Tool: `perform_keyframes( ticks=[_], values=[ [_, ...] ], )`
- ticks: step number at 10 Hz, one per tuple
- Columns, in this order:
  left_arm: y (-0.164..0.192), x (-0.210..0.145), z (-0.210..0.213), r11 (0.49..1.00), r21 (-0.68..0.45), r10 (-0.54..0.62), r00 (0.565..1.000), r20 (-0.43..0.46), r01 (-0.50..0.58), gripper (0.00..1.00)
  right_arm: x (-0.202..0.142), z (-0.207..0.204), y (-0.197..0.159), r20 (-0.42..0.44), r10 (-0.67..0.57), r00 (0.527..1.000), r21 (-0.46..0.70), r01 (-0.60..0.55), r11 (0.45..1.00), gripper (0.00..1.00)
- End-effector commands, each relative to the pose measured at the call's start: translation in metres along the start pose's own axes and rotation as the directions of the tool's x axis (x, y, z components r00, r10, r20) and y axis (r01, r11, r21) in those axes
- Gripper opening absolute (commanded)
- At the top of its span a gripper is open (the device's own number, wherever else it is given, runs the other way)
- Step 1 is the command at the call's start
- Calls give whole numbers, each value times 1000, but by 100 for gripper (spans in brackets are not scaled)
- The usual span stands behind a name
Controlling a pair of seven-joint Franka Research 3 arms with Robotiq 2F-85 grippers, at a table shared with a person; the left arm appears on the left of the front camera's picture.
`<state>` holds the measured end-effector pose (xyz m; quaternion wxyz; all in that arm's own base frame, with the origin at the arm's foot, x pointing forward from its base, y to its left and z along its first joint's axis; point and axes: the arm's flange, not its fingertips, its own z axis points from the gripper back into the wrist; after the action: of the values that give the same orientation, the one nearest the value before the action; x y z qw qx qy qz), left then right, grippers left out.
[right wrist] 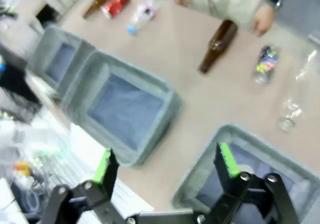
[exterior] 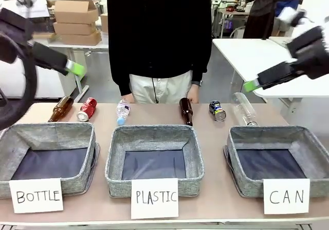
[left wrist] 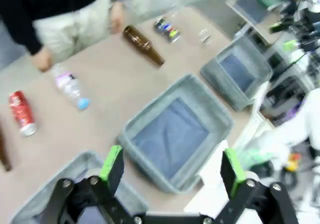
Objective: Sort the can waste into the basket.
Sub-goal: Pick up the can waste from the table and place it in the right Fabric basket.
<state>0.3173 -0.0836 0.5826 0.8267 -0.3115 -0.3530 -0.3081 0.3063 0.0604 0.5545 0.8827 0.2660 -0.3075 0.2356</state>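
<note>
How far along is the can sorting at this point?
Done: nothing yet; the CAN basket holds no can, its dark lining bare. In hand: nothing; the left gripper and right gripper hang open in the air. Left: the red can beside a brown bottle, and the crushed blue can beside a clear bottle, both lying at the far edge.

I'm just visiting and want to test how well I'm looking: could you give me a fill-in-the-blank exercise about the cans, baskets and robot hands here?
The red metal can with a silver top lies behind the leftmost grey woven basket, carded ____.
The crushed dark-blue can lies between a brown glass bottle and a clear ____ bottle.
The grey woven basket carded CAN holds ____ cans.
The left gripper and right gripper both have ____ jaws.
Missing: BOTTLE; plastic; no; open.
</note>
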Motion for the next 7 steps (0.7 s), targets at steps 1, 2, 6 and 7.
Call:
perform_keyframes(
  ticks=[1,2,6,7],
  values=[
    [54,-35,36,761,-557,529,814,237,-332,100,-22,32,-66,-100,-696,711,561,618,551,100],
    [74,-56,52,731,-579,601,741,299,-360,100,-44,43,-94,-56,-801,595,607,658,446,100],
    [97,-68,64,729,-547,642,688,337,-412,100,-67,59,-109,156,-867,473,580,667,468,100],
    [114,-58,96,766,-553,561,760,329,-327,100,-77,68,-127,41,-623,781,515,518,683,100]
  ],
)
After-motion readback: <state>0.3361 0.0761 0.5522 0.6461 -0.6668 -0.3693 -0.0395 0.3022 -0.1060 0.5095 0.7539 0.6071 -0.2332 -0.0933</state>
